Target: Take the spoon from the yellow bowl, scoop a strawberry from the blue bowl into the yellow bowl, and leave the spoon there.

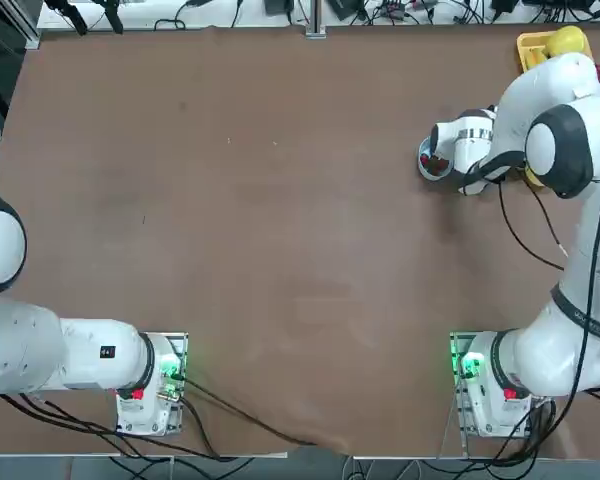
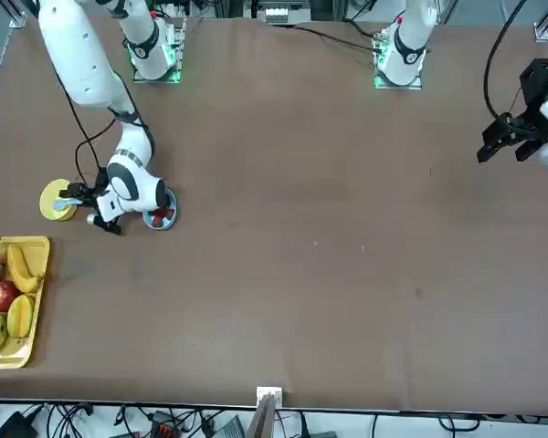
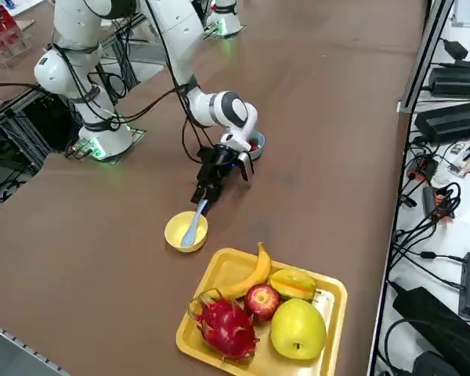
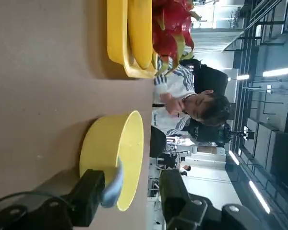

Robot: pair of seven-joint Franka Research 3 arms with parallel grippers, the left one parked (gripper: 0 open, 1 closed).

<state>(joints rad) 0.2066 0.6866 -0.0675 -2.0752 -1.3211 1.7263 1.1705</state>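
The yellow bowl [image 3: 186, 232] sits near the table's right side with the pale spoon [image 3: 196, 221] leaning in it, handle up over the rim toward the arm. My right gripper [image 3: 207, 193] is low at that handle, open, one finger on each side of it. In the wrist view the spoon [image 4: 113, 184] lies between the fingers, close to one finger [image 4: 92, 192] and apart from the other. The blue bowl [image 3: 257, 146], with red strawberries inside, stands just behind my wrist. From the front, the yellow bowl [image 2: 55, 201] and the blue bowl [image 2: 162, 217] flank the gripper [image 2: 82, 203].
A rectangular yellow fruit tray [image 3: 219, 270] with a banana, apple, dragon fruit and other fruit lies close beside the yellow bowl, toward the table's edge. A person [image 4: 182, 103] sits beyond the table. Black cables hang from my forearm.
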